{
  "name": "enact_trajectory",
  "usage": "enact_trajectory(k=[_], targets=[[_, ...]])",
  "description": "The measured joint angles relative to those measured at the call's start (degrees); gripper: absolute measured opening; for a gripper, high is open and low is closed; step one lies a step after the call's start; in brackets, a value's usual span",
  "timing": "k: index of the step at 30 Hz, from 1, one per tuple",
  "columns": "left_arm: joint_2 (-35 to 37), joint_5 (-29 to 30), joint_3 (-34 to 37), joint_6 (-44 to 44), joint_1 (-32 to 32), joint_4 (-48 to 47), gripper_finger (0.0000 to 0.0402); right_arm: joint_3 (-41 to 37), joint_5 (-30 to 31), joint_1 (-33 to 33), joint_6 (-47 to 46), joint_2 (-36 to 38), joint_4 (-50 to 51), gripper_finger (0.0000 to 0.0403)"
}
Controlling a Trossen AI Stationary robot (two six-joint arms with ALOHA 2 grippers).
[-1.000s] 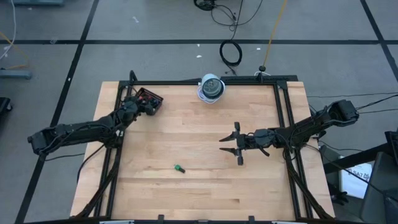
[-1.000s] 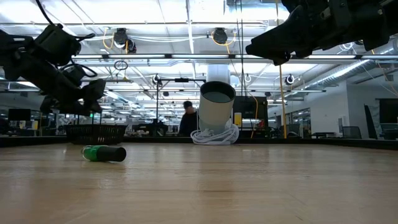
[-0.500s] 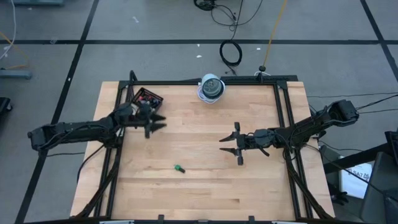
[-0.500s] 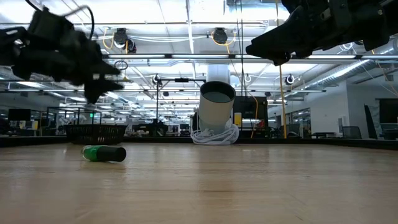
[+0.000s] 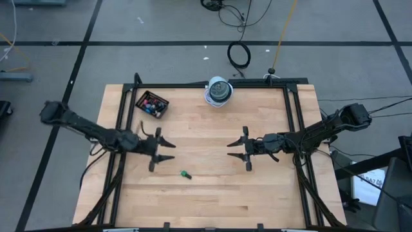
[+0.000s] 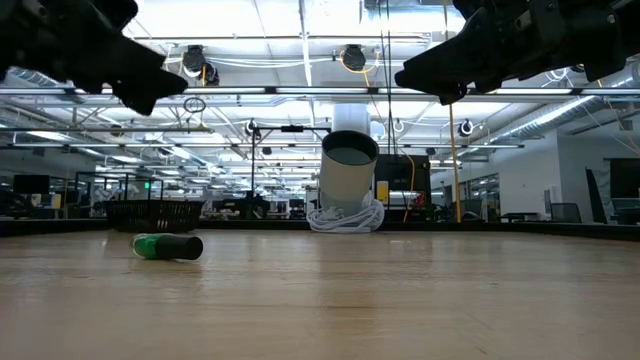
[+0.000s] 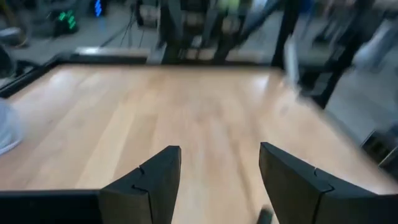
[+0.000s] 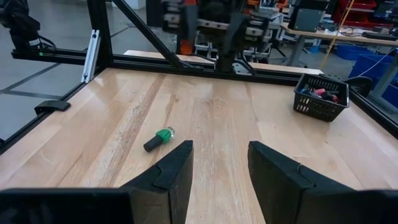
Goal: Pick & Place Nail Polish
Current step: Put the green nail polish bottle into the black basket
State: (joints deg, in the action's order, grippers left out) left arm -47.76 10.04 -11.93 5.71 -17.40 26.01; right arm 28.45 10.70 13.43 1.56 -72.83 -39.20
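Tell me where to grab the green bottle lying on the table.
Grip the green bottle across its middle, coming straight down from above: it lies on its side, alone on bare wood. The open left pincer is nearest.

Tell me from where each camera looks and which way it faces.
High: overhead, straight down; both arms, left tool, right tool.
Low: table height, level across; green nail polish bottle, arms above.
Left wrist: past its open fingers, over bare table.
Right wrist: past its fingers; bottle, black tray.
High, low and right wrist share the bottle.
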Motion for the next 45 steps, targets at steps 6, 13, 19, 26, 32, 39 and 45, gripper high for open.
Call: enact_trajectory(k=[6, 13, 19, 26, 32, 39, 45], targets=[[-14.3, 8.6, -13.0, -0.8, -8.5, -15.7, 0.0214, 0.0, 0.0, 0.0, 0.0, 0.0, 0.0, 0.0146], [-32.1, 7.9, -26.1, -1.1, -8.9, -32.7, 0.0214, 0.0, 0.0, 0.0, -0.1, 0.0, 0.0, 0.0146], [-41.4, 2.0, -29.3, -7.3, -8.5, -31.4, 0.0214, 0.0, 0.0, 0.0, -0.9, 0.0, 0.1, 0.0146], [-45.9, 1.7, -29.4, -6.7, -6.6, -31.8, 0.0214, 0.0, 0.0, 0.0, -0.8, 0.0, 0.1, 0.0146], [-47.3, -3.1, -29.4, -4.7, -4.3, -30.8, 0.0214, 0.0, 0.0, 0.0, -0.8, 0.0, 0.1, 0.0146], [-47.5, -5.4, -29.3, -6.3, -3.2, -28.3, 0.0214, 0.0, 0.0, 0.0, -0.8, 0.0, 0.2, 0.0146], [-47.5, -6.3, -29.3, -5.0, -2.4, -28.9, 0.0214, 0.0, 0.0, 0.0, -0.7, 0.0, 0.2, 0.0146]])
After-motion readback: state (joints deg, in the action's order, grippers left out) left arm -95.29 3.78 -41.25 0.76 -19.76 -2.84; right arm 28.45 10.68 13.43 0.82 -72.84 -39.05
